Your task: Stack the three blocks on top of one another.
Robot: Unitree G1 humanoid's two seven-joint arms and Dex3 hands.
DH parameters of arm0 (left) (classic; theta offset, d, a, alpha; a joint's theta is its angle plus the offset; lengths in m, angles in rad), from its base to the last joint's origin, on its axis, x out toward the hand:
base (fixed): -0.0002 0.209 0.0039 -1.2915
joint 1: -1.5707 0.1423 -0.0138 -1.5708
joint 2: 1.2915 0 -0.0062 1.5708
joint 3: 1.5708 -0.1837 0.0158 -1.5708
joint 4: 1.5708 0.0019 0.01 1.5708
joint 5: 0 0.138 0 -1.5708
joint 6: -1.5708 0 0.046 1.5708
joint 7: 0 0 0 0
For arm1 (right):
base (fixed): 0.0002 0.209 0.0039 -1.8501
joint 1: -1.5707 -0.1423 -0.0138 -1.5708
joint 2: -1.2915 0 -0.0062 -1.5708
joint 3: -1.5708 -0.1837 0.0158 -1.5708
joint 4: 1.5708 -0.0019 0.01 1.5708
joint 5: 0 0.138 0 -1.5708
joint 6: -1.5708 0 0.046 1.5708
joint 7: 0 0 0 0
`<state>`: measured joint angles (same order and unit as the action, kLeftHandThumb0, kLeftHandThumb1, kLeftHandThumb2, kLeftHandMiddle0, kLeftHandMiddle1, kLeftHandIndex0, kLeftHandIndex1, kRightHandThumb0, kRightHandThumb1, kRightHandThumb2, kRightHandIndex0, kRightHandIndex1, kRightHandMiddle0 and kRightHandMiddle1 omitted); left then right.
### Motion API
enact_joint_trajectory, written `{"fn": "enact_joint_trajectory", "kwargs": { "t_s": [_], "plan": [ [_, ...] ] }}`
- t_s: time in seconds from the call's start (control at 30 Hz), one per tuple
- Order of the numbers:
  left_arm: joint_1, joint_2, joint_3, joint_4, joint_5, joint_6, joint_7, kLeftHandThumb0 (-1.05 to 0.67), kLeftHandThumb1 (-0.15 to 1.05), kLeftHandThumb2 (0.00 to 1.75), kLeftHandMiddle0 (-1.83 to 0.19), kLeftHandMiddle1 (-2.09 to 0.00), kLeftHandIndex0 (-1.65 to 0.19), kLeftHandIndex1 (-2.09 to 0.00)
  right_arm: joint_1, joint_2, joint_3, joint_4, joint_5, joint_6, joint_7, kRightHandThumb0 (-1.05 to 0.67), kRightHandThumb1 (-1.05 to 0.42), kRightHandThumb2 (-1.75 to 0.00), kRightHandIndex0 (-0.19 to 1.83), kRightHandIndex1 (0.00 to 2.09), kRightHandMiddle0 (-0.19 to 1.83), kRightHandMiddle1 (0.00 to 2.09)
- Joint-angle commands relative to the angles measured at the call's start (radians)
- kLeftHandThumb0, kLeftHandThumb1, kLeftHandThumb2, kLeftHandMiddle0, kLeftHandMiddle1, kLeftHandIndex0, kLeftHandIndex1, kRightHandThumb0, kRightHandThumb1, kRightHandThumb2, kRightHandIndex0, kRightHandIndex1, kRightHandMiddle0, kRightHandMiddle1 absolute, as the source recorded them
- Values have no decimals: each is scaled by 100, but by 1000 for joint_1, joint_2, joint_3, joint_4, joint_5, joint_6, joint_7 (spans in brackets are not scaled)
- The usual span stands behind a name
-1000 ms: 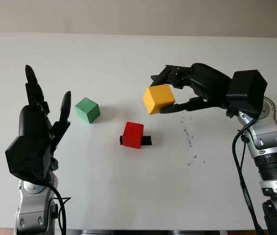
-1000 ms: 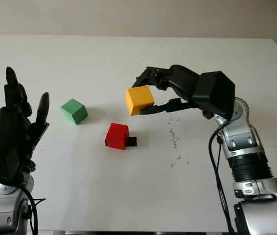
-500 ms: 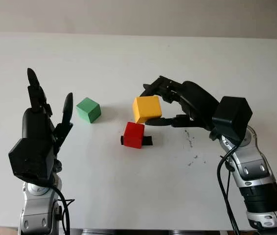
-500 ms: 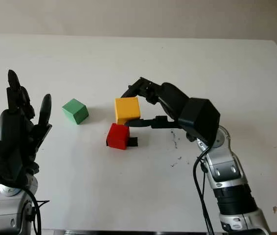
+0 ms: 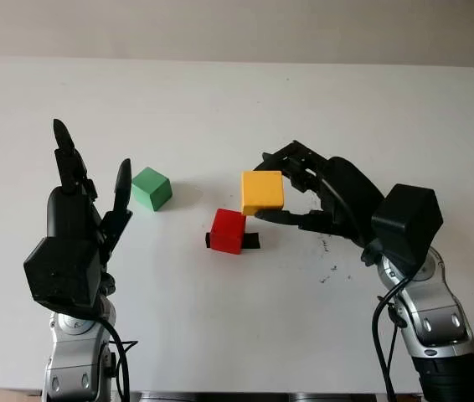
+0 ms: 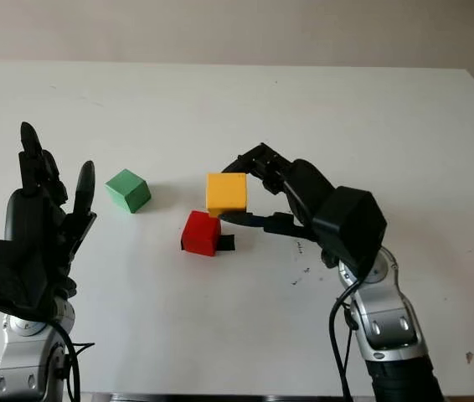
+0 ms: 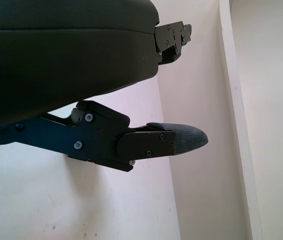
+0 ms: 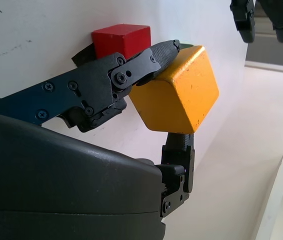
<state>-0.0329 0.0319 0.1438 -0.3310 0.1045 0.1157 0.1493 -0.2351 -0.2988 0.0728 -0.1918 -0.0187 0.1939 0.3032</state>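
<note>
While right hand (image 5: 291, 186) grips the yellow block (image 5: 262, 193) between its fingers (image 8: 154, 57), the block hangs in the air, just up and to the 2 o'clock side of the red block (image 5: 228, 230); not touching it from what the head views show. Red block sits on the white bench (image 5: 220, 327) near centre, with a small black piece (image 5: 252, 241) against its 3 o'clock side. Green block (image 5: 151, 188) is on the bench at about 10 o'clock from red, well apart. Left hand (image 5: 82, 219) is raised at 8 o'clock of the scene, open, holding nothing, near the green block but off it. Bench edges are far from all three blocks; wide bare surface toward 12 and 6 o'clock. Small dark specks (image 5: 327, 270) mark the bench at 3 o'clock of red.
</note>
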Motion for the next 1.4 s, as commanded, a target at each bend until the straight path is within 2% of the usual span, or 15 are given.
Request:
{"fn": "enact_joint_trajectory", "kwargs": {
  "t_s": [0.0, 0.3, 0.63, 1.37],
  "plan": [
    [1, -2, -9, -9, 11, -3, 6, -55, 105, 41, 19, -3, 19, 0, 15, 20, -4, -38, -3, 12, -23, -49, -101, -6, 26, 6, 22, 161],
    [-5, 1, -6, 6, 13, -23, 9, -57, 105, 39, 19, -5, 19, -1, 40, 95, 35, -46, -54, 78, -115, -50, -101, -6, 25, 5, 21, 165],
    [-2, 7, 0, -16, 8, -15, 0, -55, 105, 43, 19, -5, 19, -2, 47, 144, 93, 0, -107, 52, -153, -48, -101, -5, 24, 5, 18, 168],
    [4, 13, 13, -45, 1, 14, -8, -55, 105, 42, 18, -6, 19, -4, 32, 195, 144, 124, -166, 14, -190, -50, -104, -6, 20, 4, 10, 180]
  ]
}}
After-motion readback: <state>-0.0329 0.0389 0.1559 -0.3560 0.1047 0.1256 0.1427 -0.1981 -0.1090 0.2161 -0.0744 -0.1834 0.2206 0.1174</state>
